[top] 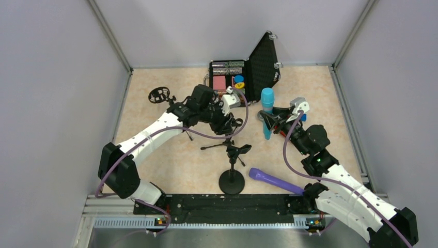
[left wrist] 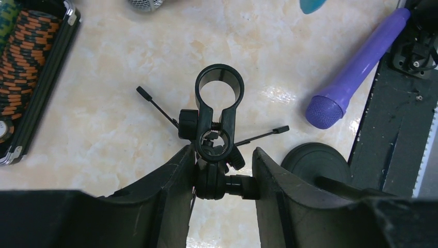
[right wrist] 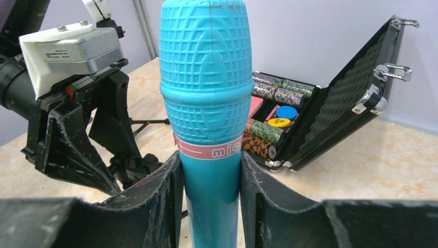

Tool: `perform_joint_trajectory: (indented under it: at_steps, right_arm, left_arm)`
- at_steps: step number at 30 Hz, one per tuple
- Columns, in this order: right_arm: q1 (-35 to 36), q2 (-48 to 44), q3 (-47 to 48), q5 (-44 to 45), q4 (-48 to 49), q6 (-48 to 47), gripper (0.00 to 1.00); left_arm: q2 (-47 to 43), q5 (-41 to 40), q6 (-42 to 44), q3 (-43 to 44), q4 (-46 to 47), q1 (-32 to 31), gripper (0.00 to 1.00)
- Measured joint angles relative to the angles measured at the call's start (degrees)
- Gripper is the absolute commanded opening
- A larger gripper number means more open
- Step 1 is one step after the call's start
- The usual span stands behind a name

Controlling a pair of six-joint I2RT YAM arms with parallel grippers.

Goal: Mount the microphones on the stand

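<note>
The left hand [left wrist: 223,151] has its fingers pressed against both sides of the pivot joint under the stand clip [left wrist: 218,103]. In its wrist view the clip's empty ring points to 12 o'clock. The top view also shows this grip.

The right hand [right wrist: 209,157] is clamped on the handle of the blue microphone [right wrist: 204,77], head up. Seen from above, that microphone is at 1 o'clock from the stand base [top: 231,182].

The purple microphone [top: 274,181] lies on the counter [top: 170,165] at 3 o'clock from the base. The left wrist view catches a silver mesh head [left wrist: 146,4], at its top edge. An open chip case [top: 248,72] sits at 12 o'clock.
</note>
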Motion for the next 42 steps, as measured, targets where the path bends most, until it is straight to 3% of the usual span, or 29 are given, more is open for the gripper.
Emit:
perform_joint_trajectory:
  at_steps: [6, 9, 18, 22, 30, 42]
  right_arm:
    - [0.0, 0.0, 0.0, 0.0, 0.0, 0.0, 0.0]
    - [0.0, 0.0, 0.0, 0.0, 0.0, 0.0, 0.0]
    - [0.0, -0.02, 0.0, 0.02, 0.0, 0.02, 0.0]
    - [0.0, -0.13, 0.0, 0.02, 0.0, 0.0, 0.0]
    - [0.0, -0.33, 0.0, -0.09, 0.0, 0.44, 0.0]
    - [0.0, 3.39, 0.61, -5.57, 1.9, 1.14, 0.0]
  left_arm:
    - [-0.72, 2.21, 1.36, -0.85, 0.66, -0.92, 0.18]
    - [-1.09, 2.49, 2.03, -1.55, 1.27, -1.7, 0.24]
    - [-1.68, 1.86, 3.23, -2.08, 1.46, -2.86, 0.71]
    - [-4.02, 1.16, 3.37, -3.98, 3.54, -2.91, 0.85]
    - [-10.75, -0.87, 3.26, -8.98, 10.05, -2.95, 0.87]
    - [-8.72, -0.61, 3.26, -8.94, 9.53, -2.95, 0.8]
